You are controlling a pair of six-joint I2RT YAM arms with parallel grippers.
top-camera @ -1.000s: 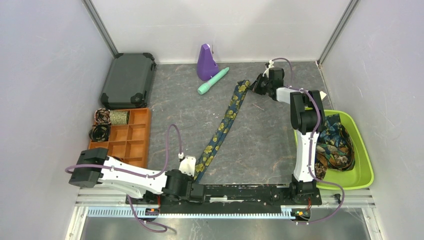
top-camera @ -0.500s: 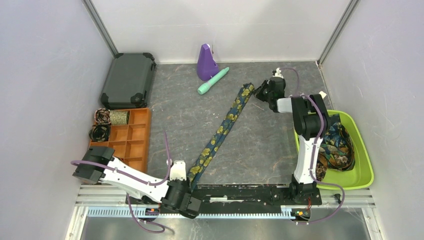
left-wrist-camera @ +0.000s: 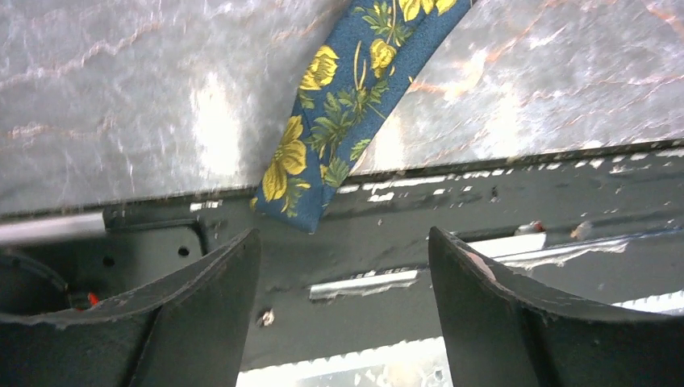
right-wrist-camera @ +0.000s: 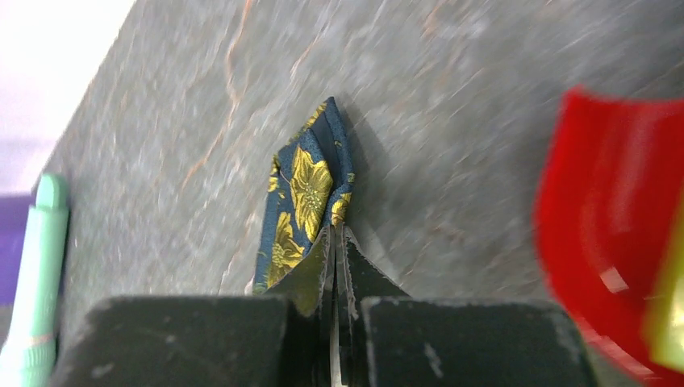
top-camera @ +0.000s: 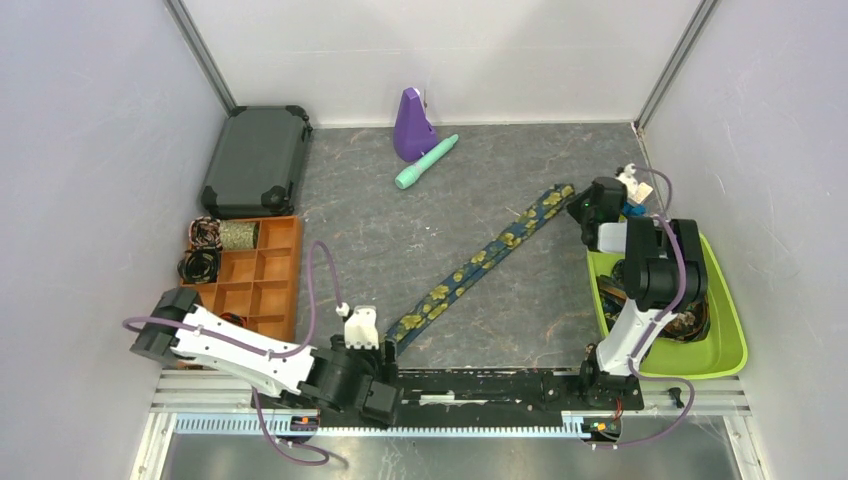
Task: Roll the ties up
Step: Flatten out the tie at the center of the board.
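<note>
Your right gripper [right-wrist-camera: 337, 232] pinches the navy floral fabric tie [top-camera: 480, 258]; your left gripper [left-wrist-camera: 339, 250] gapes wide. The orange compartment tray [top-camera: 278, 236] holds at least 4 coiled ties [top-camera: 205, 233].

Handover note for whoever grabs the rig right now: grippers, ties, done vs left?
Grippers: the right gripper is shut on the far end of the floral tie, beside the green bin. The left gripper is open near the tie's near end, not touching it.
Tie: flat, stretched diagonally across the table, unrolled.
Done: rolled ties sit in the orange tray.
Left: roll this tie, then the loose ties in the bin.
</note>
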